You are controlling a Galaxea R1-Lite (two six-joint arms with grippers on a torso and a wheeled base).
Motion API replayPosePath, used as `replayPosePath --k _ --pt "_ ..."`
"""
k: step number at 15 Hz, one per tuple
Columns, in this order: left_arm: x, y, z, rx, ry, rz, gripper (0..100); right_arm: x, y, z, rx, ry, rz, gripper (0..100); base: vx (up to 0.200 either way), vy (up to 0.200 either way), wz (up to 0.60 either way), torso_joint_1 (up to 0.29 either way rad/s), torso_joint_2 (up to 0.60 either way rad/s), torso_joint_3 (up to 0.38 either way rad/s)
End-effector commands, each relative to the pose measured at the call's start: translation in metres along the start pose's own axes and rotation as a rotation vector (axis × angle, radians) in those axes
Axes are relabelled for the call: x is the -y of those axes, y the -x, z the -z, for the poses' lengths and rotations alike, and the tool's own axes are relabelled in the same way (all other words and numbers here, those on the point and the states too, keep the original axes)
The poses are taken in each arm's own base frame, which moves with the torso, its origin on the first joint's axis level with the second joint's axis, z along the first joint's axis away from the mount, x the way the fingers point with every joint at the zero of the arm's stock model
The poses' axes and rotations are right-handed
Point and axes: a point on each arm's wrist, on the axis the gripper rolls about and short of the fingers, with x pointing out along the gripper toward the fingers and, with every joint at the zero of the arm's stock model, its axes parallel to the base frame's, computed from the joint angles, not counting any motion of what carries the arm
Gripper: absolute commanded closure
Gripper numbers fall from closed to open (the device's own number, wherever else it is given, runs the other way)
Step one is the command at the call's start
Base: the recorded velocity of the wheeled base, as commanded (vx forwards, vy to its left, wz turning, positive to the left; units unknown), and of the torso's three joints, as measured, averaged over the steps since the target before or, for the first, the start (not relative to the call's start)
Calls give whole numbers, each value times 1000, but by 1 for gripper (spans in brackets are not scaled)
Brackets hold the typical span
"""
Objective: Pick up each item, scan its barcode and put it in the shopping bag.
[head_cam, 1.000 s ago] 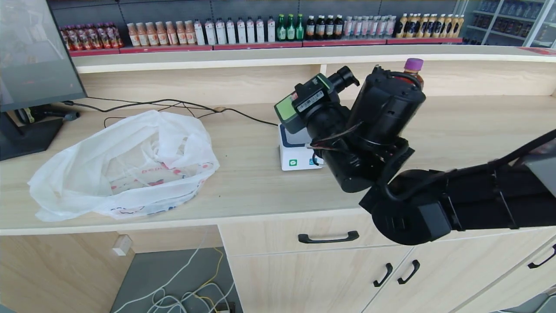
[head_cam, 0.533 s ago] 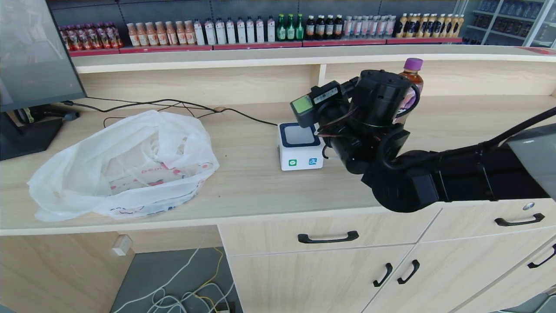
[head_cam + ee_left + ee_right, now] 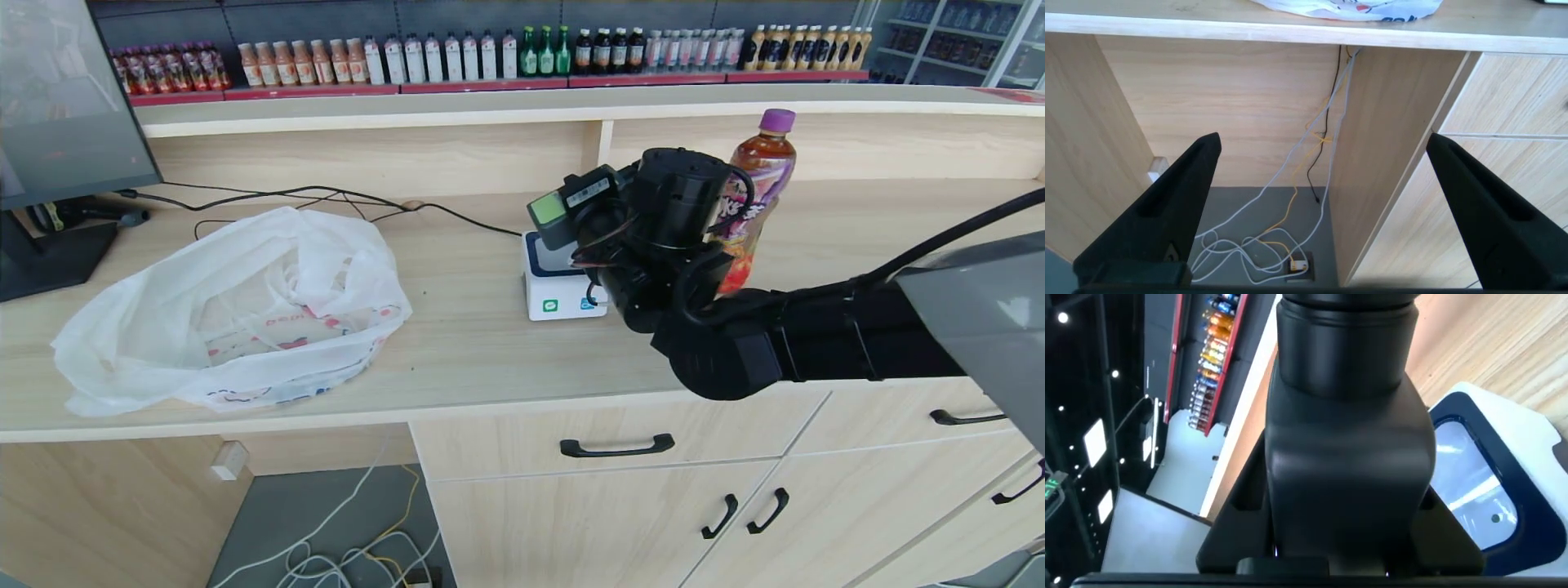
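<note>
Nearest, the left gripper [image 3: 1323, 143] hangs in front of the counter [image 3: 465, 335], well above its top, its 2 fingers spread wide with nothing between them, facing the cable gap beside the cabinet drawers [image 3: 616, 445]. On the counter, the white shopping bag [image 3: 237, 310] lies slumped and open at the robot's left. To its right sits the barcode scanner [image 3: 559, 286], and the right arm [image 3: 735, 343] reaches in just over it; whether the right gripper [image 3: 1343, 449] is spread or closed, I cannot tell. Just behind that arm stands the item, 1 tea bottle [image 3: 759, 188] with a purple cap, upright on the counter, near the scanner. It looks full, so expect some weight; the plastic wall should give a little, and the glossy sleeve could slip. Tall and narrow, it would likely tip if nudged high. Best hold, I'd say, is around mid-body below the shoulder, leaving the barcode uncovered. Farthest back runs the drink shelf [image 3: 490, 57].
</note>
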Motion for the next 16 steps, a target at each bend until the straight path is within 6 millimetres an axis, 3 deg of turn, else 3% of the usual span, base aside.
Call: replayPosePath --k 1,6,16 --pt "0 0 0 0 0 0 0 1 -5 5 0 -4 -5 100 0 0 0 0 0 0" --pt "0 0 0 0 0 0 0 11 -8 16 -16 7 12 100 0 0 0 0 0 0" --pt "0 0 0 0 0 0 0 14 -10 19 -18 8 18 100 0 0 0 0 0 0"
